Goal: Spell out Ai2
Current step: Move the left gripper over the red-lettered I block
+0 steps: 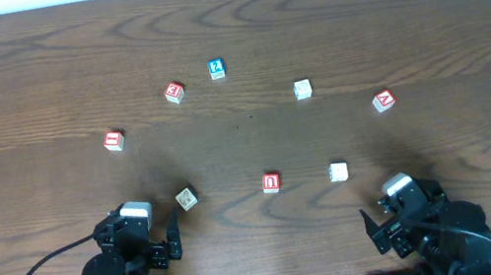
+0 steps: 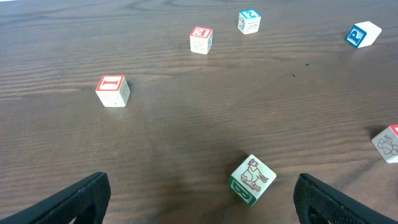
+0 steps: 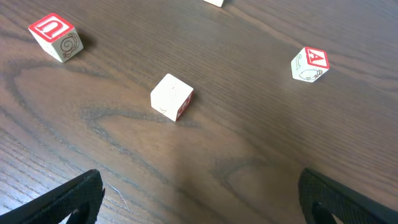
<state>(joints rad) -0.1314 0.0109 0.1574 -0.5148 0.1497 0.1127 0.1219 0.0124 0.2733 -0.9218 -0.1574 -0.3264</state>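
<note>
The red-framed "A" cube [image 1: 382,101] lies at the right and also shows in the right wrist view [image 3: 309,64]. The red-framed "I" cube [image 1: 113,140] lies at the left and shows in the left wrist view [image 2: 112,91]. The blue-framed "2" cube [image 1: 216,68] lies at the far middle and shows in the left wrist view [image 2: 249,21]. My left gripper [image 1: 143,240] [image 2: 202,202] is open and empty near the front left. My right gripper [image 1: 400,213] [image 3: 199,202] is open and empty near the front right. Neither touches a cube.
A green-edged picture cube [image 1: 186,198] [image 2: 252,180] lies just ahead of the left gripper. A red "U" cube [image 1: 271,182] [image 3: 56,37], a pale cube [image 1: 337,172] [image 3: 171,96], another red-framed cube [image 1: 174,91] [image 2: 201,40] and a pale cube [image 1: 302,89] with a blue "P" side [image 2: 363,34] lie around.
</note>
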